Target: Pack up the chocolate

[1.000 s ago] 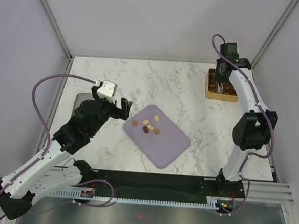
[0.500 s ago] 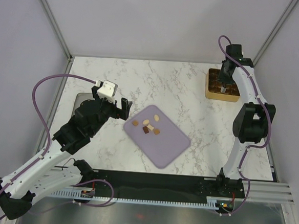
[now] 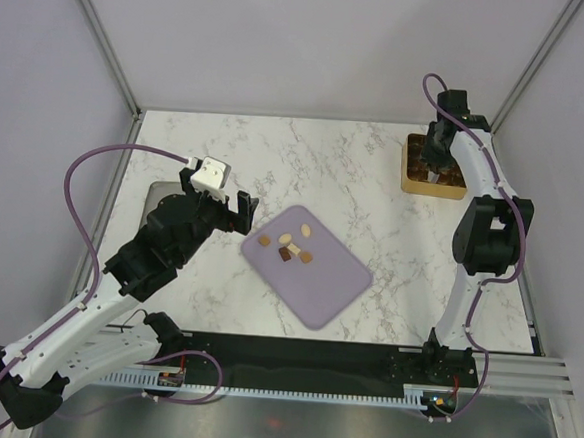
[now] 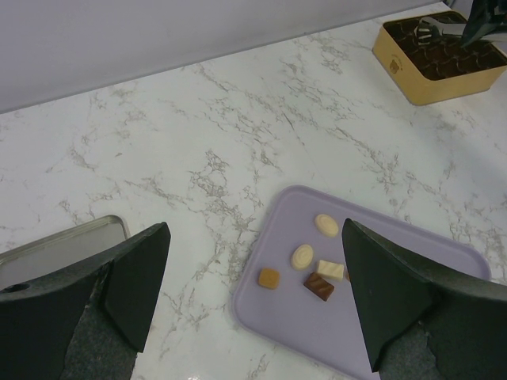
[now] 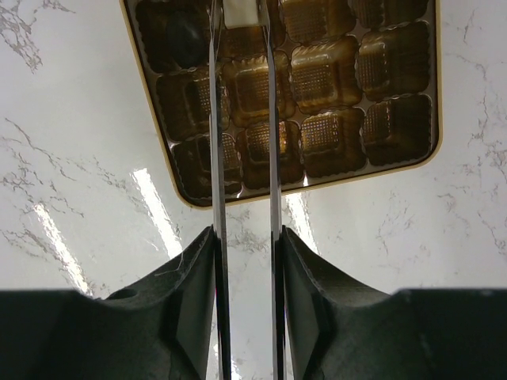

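We see a white table veined with grey, like marble. The mat is plain lilac. The chocolates are dark brown, caramel tan and cream. The tray is gold, its cups dark bronze with a fine grid. The arms are white and black, the cables purple.

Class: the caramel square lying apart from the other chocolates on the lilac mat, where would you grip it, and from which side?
Pinch the caramel square across two opposite flat sides, straight down from above. It lies flat on the lilac mat with bare mat all round; a sideways approach would likely just push it.
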{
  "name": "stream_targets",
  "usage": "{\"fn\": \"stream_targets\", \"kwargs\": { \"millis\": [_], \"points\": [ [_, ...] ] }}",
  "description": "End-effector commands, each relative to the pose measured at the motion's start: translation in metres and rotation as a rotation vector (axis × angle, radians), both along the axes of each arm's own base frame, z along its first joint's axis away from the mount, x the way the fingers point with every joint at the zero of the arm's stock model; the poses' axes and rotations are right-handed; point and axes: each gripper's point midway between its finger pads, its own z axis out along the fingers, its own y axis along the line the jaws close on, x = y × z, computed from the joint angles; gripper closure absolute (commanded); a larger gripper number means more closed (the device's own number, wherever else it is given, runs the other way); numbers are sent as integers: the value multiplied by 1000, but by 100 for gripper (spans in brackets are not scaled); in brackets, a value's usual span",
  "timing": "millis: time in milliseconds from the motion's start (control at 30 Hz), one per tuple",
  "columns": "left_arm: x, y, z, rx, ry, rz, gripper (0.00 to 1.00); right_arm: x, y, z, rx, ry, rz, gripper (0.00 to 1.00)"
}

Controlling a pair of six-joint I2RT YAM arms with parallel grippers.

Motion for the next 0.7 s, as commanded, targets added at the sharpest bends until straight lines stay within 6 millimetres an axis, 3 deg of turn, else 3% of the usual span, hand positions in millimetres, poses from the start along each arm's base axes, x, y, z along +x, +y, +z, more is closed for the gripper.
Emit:
{"fn": "stream_targets", "kwargs": {
  "millis": [0, 200, 333, 500, 533, 667],
  "points": [
    [2, 3, 8, 11, -40, 14, 3, 10, 0, 22, 10, -80, -16, 56],
    [2, 4, 8, 12, -39, 14, 3, 3, -1, 31, 8, -91, -21, 53],
    [2, 4, 8, 9, -40, 14, 3, -4, 4, 47, 33, -122, -8, 53],
    [2, 4, 7, 12, -39, 17, 3, -22, 25, 58, 3, -117, 75, 54],
    [2, 4, 8, 11, -40, 17, 3, -27, 28, 69, 3, -138, 82, 54],
    [3, 4, 8, 11, -39, 19, 3, -47, 75, 78, 6, -148, 200, 54]
  ]
}}
